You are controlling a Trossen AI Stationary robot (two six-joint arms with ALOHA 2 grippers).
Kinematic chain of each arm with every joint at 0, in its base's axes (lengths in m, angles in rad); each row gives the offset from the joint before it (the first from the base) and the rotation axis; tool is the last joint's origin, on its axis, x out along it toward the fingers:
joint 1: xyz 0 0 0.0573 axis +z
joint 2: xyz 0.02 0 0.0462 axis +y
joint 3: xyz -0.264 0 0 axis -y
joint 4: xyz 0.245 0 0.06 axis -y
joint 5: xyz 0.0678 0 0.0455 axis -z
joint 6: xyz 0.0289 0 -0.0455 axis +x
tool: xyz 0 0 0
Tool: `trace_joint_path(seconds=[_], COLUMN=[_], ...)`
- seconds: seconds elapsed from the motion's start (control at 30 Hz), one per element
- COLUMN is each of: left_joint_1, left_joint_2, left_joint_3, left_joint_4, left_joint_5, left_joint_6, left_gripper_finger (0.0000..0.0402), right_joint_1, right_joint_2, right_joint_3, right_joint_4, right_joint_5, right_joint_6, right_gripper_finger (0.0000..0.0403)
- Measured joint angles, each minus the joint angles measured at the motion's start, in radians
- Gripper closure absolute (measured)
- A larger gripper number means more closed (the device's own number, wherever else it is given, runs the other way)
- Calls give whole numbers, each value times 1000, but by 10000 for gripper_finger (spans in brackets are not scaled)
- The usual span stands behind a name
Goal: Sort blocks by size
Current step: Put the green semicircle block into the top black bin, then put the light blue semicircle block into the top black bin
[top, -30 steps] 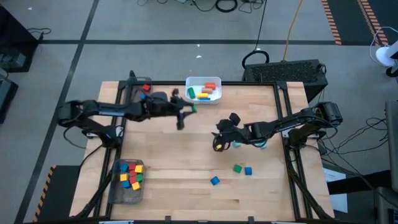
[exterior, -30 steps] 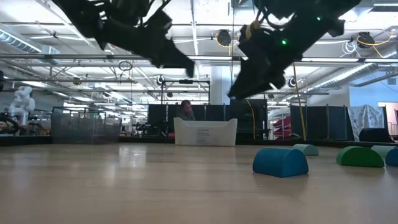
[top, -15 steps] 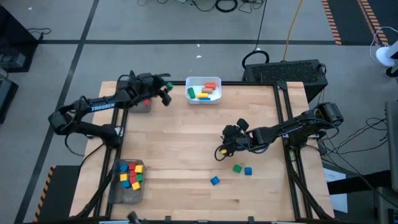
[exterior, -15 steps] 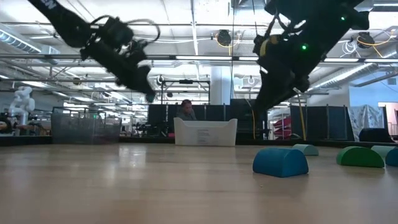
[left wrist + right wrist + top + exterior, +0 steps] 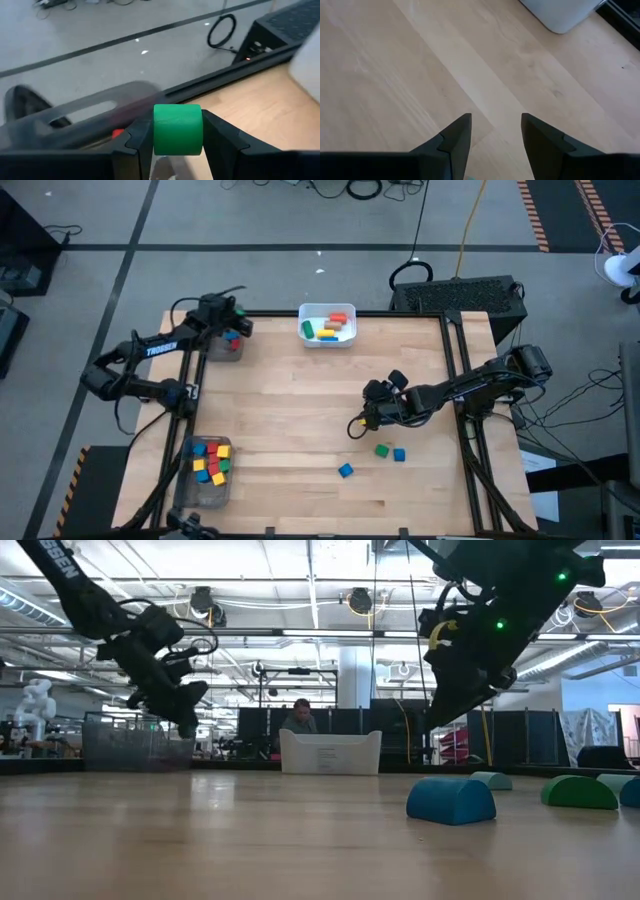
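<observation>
While the high view looks straight down on the pale wooden table [image 5: 300, 430], the left gripper [image 5: 232, 328] hangs over the clear grey plastic tray [image 5: 222, 346] at the table's far left corner, just left of the white rectangular bin [image 5: 327, 325] holding green, yellow and red blocks. A second clear tray [image 5: 203, 472] of mixed coloured cubes sits at the near left corner. The right gripper [image 5: 364, 421] hovers right of the table's middle, close to a small green block [image 5: 381, 449], a blue cube [image 5: 399, 454] and another blue cube [image 5: 345, 470], all lying loose on the wood.

From table height, both grippers hang clear of the surface; the loose blocks lie right of the white bin, and a person sits behind it.

At the left wrist, the two dark fingers [image 5: 137, 142] clench a green wooden block [image 5: 177, 129] above the grey tray.

At the right wrist, the jaws stand apart with nothing between them, bare wood beneath, the white bin's corner beyond.
</observation>
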State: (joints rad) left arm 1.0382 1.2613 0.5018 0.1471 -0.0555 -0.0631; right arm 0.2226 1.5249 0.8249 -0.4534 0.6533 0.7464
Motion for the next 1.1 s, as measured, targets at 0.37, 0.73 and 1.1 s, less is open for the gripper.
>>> trace_joint_path(seconds=[0.37,0.73,1.1], left_joint_1=[52,54,32], left_joint_2=[0,0,-14], left_joint_3=[-18,-18,27], left_joint_4=[-5,-7,-2], left_joint_5=[-14,-39,121], left_joint_6=[0,23,42], left_gripper_finger=[241,215,213], right_joint_1=[0,-8,9], right_joint_2=[0,-3,-155], right_joint_3=[0,1,1], right_joint_4=[33,-63,-314], right_joint_5=[-3,-81,-272], right_joint_6=[-78,-171,-87], right_gripper_finger=[245,245,245])
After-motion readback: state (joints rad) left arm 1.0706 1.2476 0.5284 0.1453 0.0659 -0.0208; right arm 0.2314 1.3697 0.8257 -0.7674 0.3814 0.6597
